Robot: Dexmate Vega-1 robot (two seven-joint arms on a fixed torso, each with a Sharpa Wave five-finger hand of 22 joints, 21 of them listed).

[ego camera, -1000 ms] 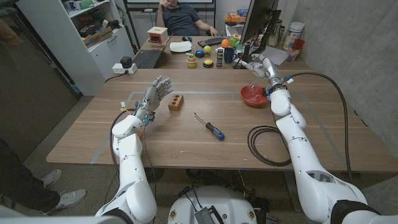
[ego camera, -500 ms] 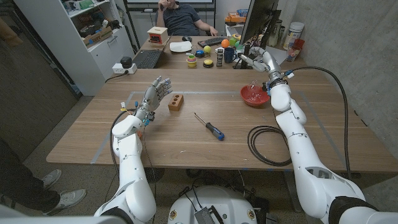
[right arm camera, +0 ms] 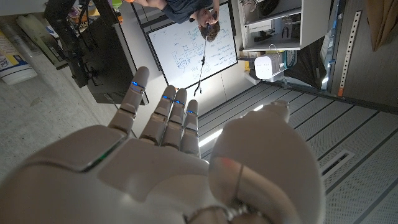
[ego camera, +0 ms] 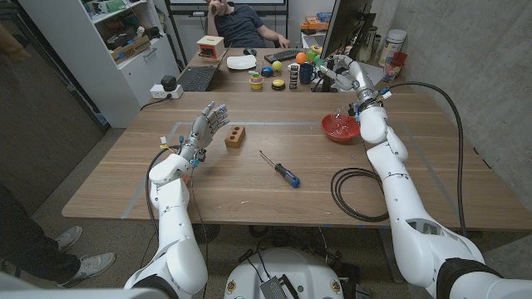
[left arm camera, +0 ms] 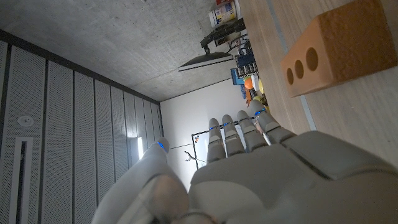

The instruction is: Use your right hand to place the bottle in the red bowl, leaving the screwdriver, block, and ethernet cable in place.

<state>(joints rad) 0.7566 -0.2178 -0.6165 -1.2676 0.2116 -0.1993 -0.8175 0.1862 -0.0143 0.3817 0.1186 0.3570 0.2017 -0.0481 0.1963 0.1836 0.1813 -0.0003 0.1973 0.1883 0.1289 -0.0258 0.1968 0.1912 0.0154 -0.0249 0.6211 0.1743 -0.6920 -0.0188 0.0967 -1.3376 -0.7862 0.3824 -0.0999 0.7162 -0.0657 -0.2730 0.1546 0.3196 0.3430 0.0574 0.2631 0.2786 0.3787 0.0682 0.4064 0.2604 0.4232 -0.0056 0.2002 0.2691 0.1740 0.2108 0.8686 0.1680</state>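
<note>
The red bowl [ego camera: 339,129] stands at the right of the table, and a small clear thing, apparently the bottle [ego camera: 338,117], lies inside it. My right hand [ego camera: 349,75] hovers beyond the bowl with its fingers spread and nothing in it; in the right wrist view the right hand [right arm camera: 168,162] also holds nothing. The blue-handled screwdriver [ego camera: 279,169] lies mid-table. An orange-brown block [ego camera: 235,136] with holes sits beside my left hand [ego camera: 208,124], which stands upright, fingers apart, a little apart from the block [left arm camera: 329,46]. The black ethernet cable [ego camera: 359,193] is coiled near my right forearm.
A dark monitor [ego camera: 345,29] stands just behind my right hand. Small items, a mug [ego camera: 307,73] and a laptop [ego camera: 197,79] crowd the table's far end, where a person [ego camera: 241,21] sits. A power strip [ego camera: 166,90] lies at the far left.
My right hand has lifted a little higher beyond the red bowl. The left hand and the other objects have not moved.
</note>
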